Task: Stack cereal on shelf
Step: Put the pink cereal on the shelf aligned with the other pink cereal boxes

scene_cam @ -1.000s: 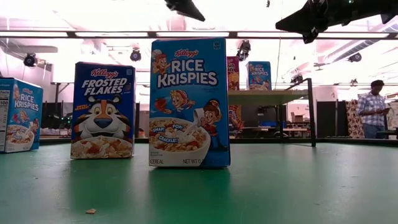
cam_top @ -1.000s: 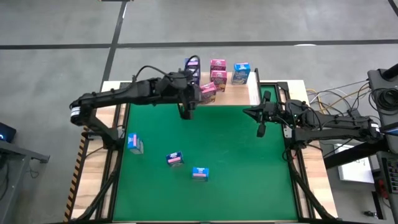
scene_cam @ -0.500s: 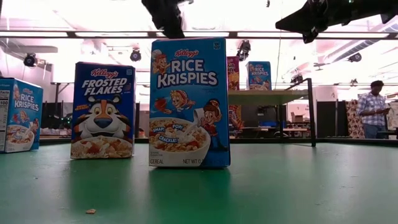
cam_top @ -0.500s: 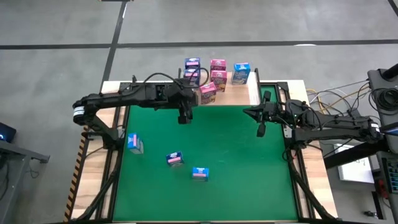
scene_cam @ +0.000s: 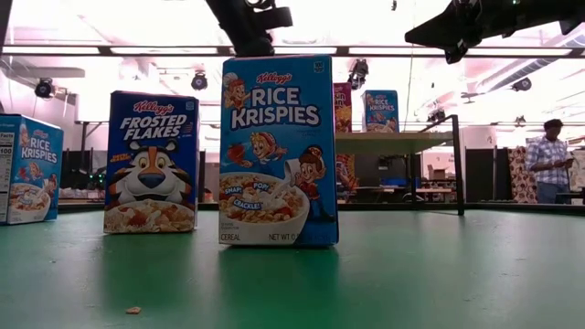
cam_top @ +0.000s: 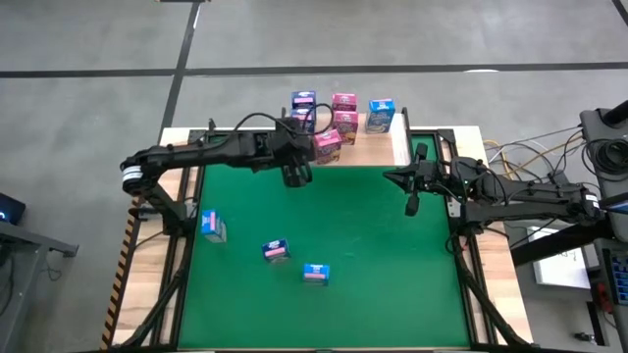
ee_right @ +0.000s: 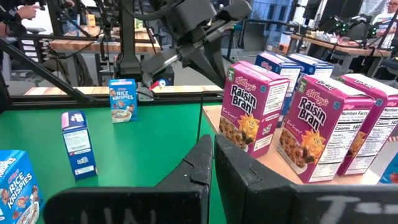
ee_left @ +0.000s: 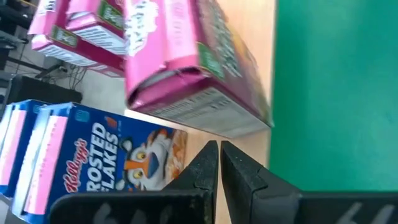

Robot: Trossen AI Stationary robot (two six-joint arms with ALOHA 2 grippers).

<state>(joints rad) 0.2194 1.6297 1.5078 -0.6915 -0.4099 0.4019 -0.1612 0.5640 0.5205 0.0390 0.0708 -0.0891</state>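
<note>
Several cereal boxes stand upright on the light-wood shelf (cam_top: 392, 137) at the table's far edge: pink ones (cam_top: 328, 147) (ee_right: 255, 115), two dark blue-purple ones (cam_top: 303, 103) and a light blue one (cam_top: 381, 115). Three more stand on the green table (cam_top: 212, 226) (cam_top: 277, 251) (cam_top: 315, 274). My left gripper (cam_top: 294, 178) (ee_left: 219, 158) is shut and empty, raised over the green's far edge, just short of the nearest pink box (ee_left: 193, 62). My right gripper (cam_top: 412, 204) (ee_right: 213, 152) waits shut and empty at the far right.
In the low view a Rice Krispies box (scene_cam: 279, 151), a Frosted Flakes box (scene_cam: 153, 163) and another Rice Krispies box (scene_cam: 27, 169) stand close to the camera. Black frame rails (cam_top: 461, 255) run along the table's sides. A person (scene_cam: 547, 160) stands far behind the table.
My left gripper has come down and tipped its fingers further downward, staying over the green's far edge beside the shelf. No box has moved.
</note>
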